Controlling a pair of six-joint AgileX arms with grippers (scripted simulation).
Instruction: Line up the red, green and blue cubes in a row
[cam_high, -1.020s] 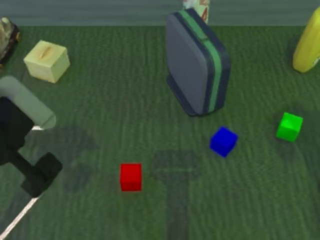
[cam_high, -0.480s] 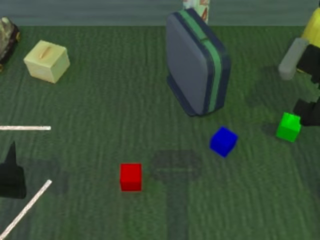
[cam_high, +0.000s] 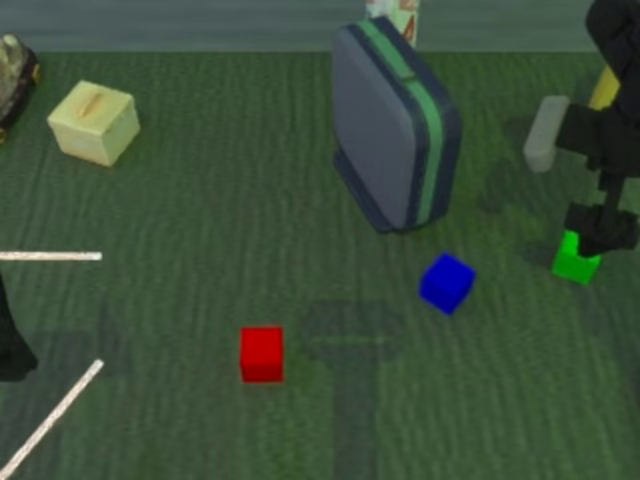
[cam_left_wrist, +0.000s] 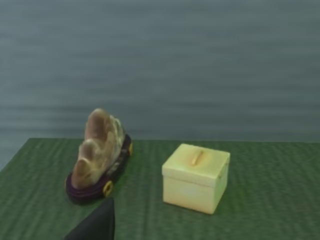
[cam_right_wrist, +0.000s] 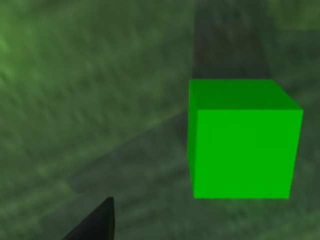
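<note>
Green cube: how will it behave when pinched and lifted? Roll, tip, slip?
The green cube has flat square faces, so it likely sits stable and won't roll. It looks rigid and small, probably light. Its plain smooth faces could slip if the right tool, right over it, pinches off-centre.

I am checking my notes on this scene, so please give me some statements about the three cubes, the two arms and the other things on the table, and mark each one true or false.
1. The right gripper is over the green cube. True.
2. The red cube touches the blue cube. False: they lie apart, with bare table between them.
3. The three cubes already form one straight row. False: they are scattered, the red one nearer the front edge than the other two.
4. The left arm is at the top view's left edge, away from every cube. True.
5. The pale yellow block stands at the table's far left. True.
6. The grey case lies flat. False: it stands tilted on its edge.
</note>
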